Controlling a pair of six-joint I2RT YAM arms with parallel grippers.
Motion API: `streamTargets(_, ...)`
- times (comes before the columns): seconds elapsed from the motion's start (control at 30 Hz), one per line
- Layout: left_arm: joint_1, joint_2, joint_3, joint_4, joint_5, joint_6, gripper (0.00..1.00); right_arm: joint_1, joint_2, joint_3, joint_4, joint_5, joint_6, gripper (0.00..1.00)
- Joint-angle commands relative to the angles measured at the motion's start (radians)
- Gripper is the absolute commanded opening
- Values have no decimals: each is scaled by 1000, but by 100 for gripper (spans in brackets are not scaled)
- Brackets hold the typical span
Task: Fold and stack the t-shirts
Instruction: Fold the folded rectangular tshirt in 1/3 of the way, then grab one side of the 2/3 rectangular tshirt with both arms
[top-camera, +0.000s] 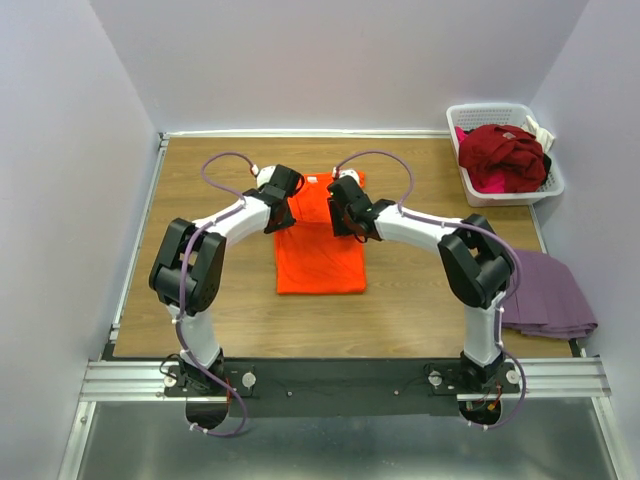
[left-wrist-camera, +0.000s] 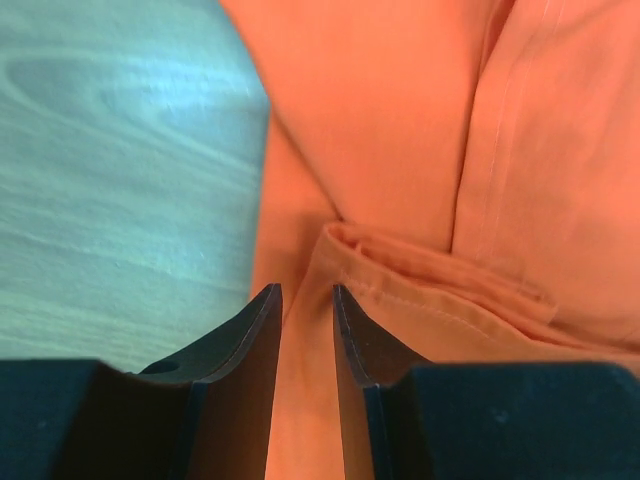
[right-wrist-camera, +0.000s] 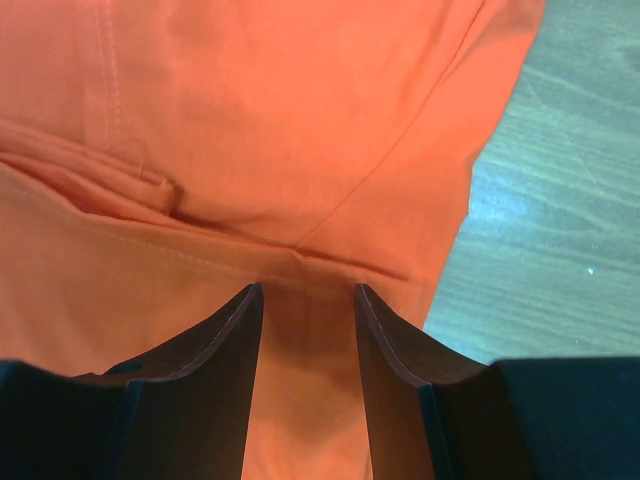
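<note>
The bright orange t-shirt (top-camera: 320, 262) lies folded into a long narrow strip in the middle of the table. Both grippers are at its far part. My left gripper (top-camera: 282, 203) is at the shirt's left edge. In the left wrist view its jaws (left-wrist-camera: 307, 291) stand close together with orange fabric (left-wrist-camera: 400, 130) between them. My right gripper (top-camera: 341, 210) is at the right edge. In the right wrist view its jaws (right-wrist-camera: 308, 290) hold a thicker fold of the orange fabric (right-wrist-camera: 250, 120). The neck label is visible.
A white slatted basket (top-camera: 478, 190) at the back right holds a dark red tee (top-camera: 500, 152) over a pink one (top-camera: 488, 183). A folded mauve-purple tee (top-camera: 548, 293) lies at the table's right edge. Bare wood (top-camera: 200, 320) shows around the orange shirt.
</note>
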Motion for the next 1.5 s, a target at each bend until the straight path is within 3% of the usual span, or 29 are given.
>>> streamTargets(0.0, 23, 30, 54, 12, -57, 15, 36, -26, 51, 52, 14, 71, 1, 50)
streamTargets(0.17, 37, 20, 62, -30, -78, 34, 35, -51, -16, 12, 12, 109, 21, 50)
streamTargets(0.3, 37, -98, -54, 2, -58, 51, 34, -52, -130, -68, 12, 109, 9, 56)
streamTargets(0.53, 37, -396, -327, 113, 136, 103, 37, -51, -323, -249, 11, -54, -3, 60)
streamTargets(0.73, 37, -571, -475, 182, 336, 115, 40, -49, -446, -431, 17, -211, 55, 60)
streamTargets(0.93, 35, -588, -567, 188, 419, 103, 43, -49, -501, -543, 60, -276, 96, 62)
streamTargets(1.17, 29, -579, -642, 171, 396, 43, 45, -40, -520, -632, 138, -413, 154, 63)
streamTargets(1.47, 14, -544, -679, 203, 417, 14, 44, -19, -492, -691, 195, -435, 185, 63)
